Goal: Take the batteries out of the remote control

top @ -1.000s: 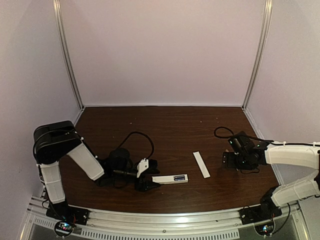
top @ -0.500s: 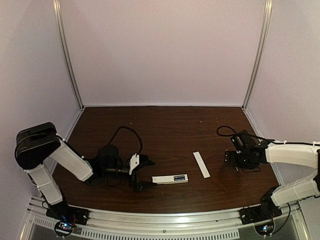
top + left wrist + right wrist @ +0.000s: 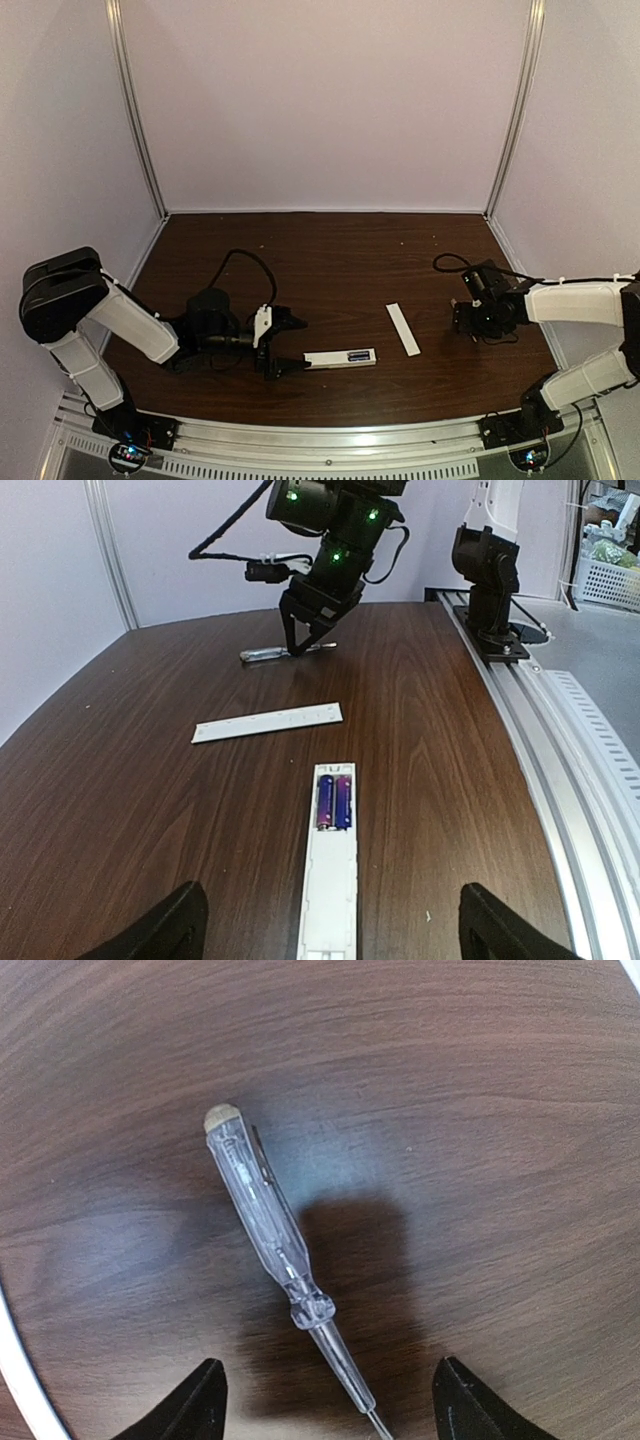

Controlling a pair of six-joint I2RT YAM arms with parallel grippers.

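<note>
The white remote control point(image 3: 338, 358) lies near the table's front edge, its bay open upward. Two blue-purple batteries point(image 3: 334, 801) sit side by side in the far end of the bay point(image 3: 357, 355). My left gripper point(image 3: 290, 345) is open just left of the remote's near end, and in the wrist view its black fingertips point(image 3: 180, 925) straddle the remote point(image 3: 330, 880) without touching it. At the right, my right gripper point(image 3: 470, 322) points down, open, its tips either side of the shaft of a clear-handled screwdriver point(image 3: 268, 1225) lying on the wood.
A flat white cover strip point(image 3: 403, 329) lies between the remote and the right arm, also seen in the left wrist view as the cover strip point(image 3: 268, 723). Metal rail point(image 3: 330, 440) runs along the front edge. Purple walls close the back and sides.
The left arm has drawn back to the left, its gripper a little farther from the remote's end and wider open. The right arm has barely shifted over the screwdriver.
</note>
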